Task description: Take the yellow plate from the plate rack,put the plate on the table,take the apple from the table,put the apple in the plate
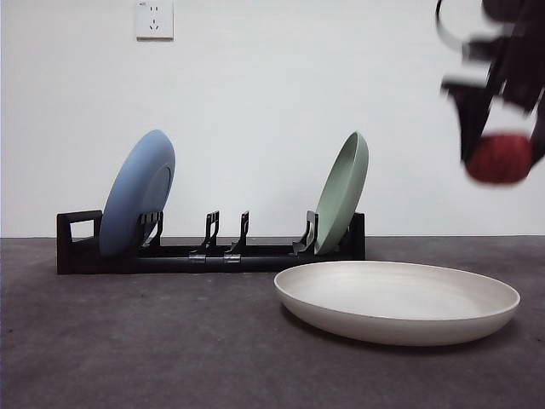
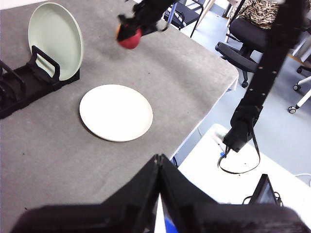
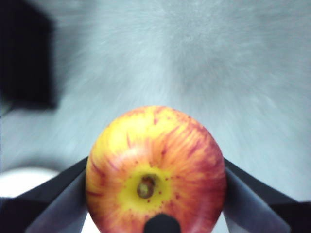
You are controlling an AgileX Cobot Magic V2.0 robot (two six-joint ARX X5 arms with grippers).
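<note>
The cream yellow plate (image 1: 398, 300) lies flat on the table (image 1: 128, 341), right of the black plate rack (image 1: 204, 247); it also shows in the left wrist view (image 2: 116, 112). My right gripper (image 1: 498, 141) is shut on the red apple (image 1: 499, 159) and holds it high in the air, above and right of the plate. The right wrist view shows the apple (image 3: 155, 170) clamped between the two jaws, stem dip facing the camera. In the left wrist view the apple (image 2: 129, 38) hangs beyond the plate. My left gripper (image 2: 158, 194) is shut and empty, back from the plate.
A blue plate (image 1: 138, 192) stands at the rack's left end and a pale green plate (image 1: 343, 192) at its right end. The rack's middle prongs (image 1: 228, 232) hold nothing. The table's edge (image 2: 204, 111) runs close to the yellow plate, with chairs beyond.
</note>
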